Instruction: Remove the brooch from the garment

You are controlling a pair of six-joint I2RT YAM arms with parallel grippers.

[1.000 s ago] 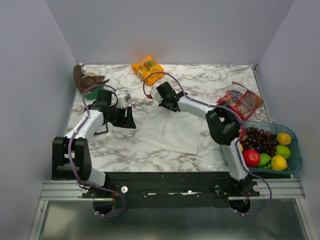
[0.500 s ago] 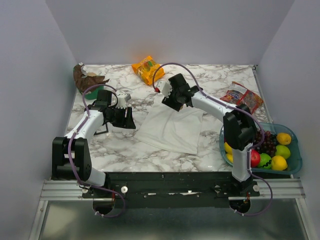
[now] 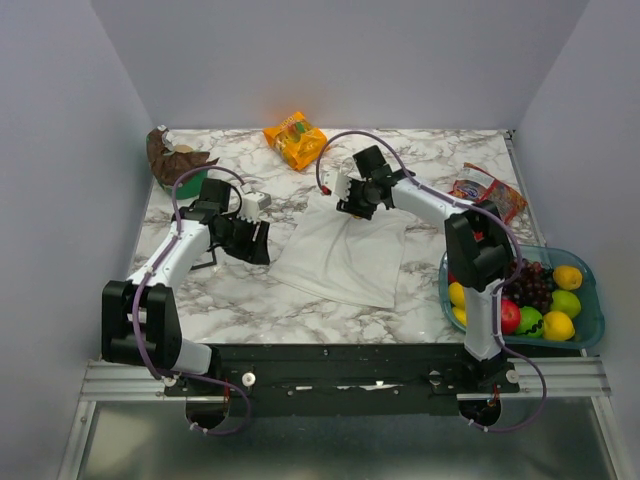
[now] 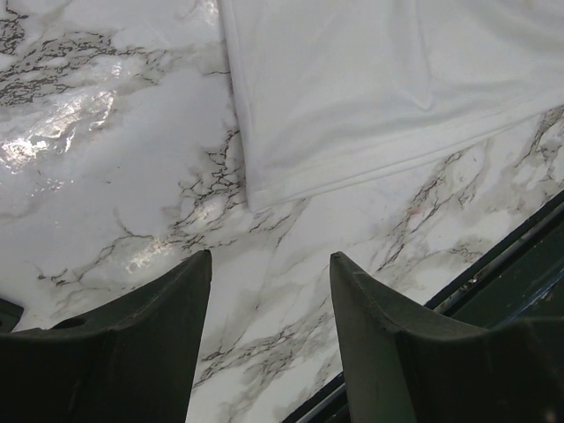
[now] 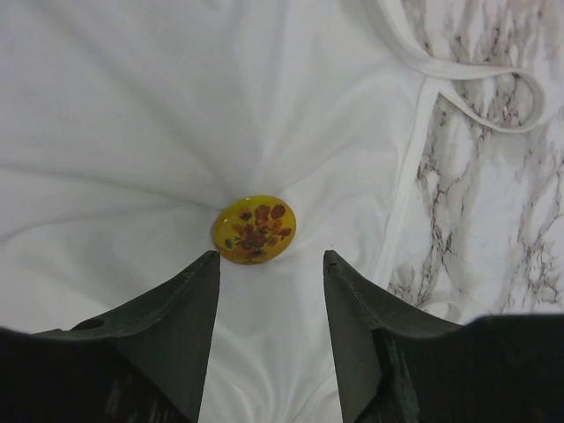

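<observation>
1. Top external: the sleeveless top point(image 3: 345, 262) lies flat in the middle of the marble table point(image 3: 240, 300). The right gripper point(image 3: 350, 197) hangs over its far edge and hides the brooch here. The left gripper point(image 3: 258, 240) is just left of the cloth. An orange snack bag point(image 3: 295, 138) lies far back, and a fruit tray point(image 3: 598, 318) sits near right.
2. Left wrist: the left gripper point(image 4: 270, 264) is spread and empty over bare marble, with the top's hemmed corner point(image 4: 352, 106) beyond its tips.
3. Right wrist: the right gripper point(image 5: 270, 260) is parted and empty. The yellow, flower-patterned brooch point(image 5: 255, 229) sits on puckered cloth just beyond the gap. A shoulder strap point(image 5: 458, 75) loops onto the marble.
</observation>
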